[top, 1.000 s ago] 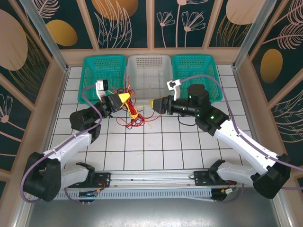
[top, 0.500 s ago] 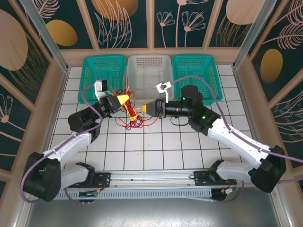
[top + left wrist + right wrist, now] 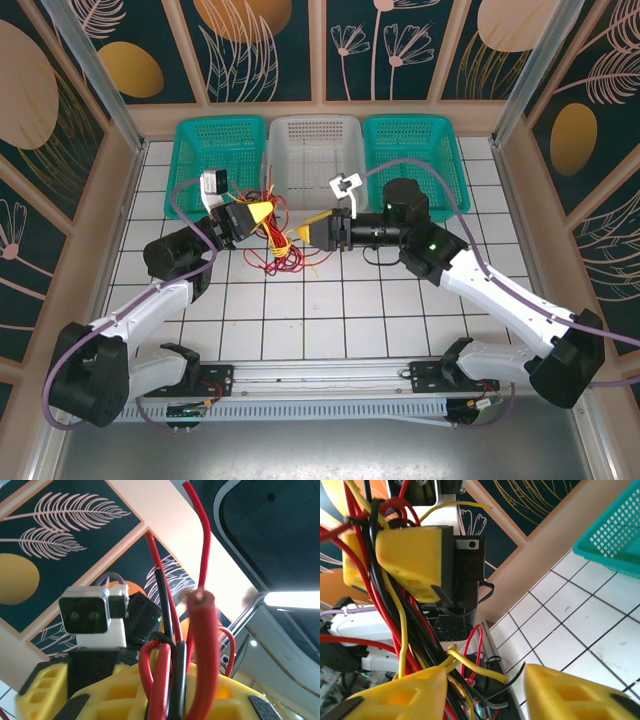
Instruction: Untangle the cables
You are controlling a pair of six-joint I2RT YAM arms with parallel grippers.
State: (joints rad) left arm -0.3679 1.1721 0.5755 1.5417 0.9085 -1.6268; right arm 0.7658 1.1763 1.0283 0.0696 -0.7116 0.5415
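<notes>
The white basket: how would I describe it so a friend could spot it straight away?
Look to the far edge of the tiled table, where a row of baskets sits. The white basket is the middle one. It alone is pale, flanked by a teal basket on the left and a teal basket on the right.

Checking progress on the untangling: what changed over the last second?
The right gripper swung left, up to the tangle of thin red, black and yellow cables, jaws apart. The left gripper stayed clamped on the tangle, which hardly shifted.
</notes>
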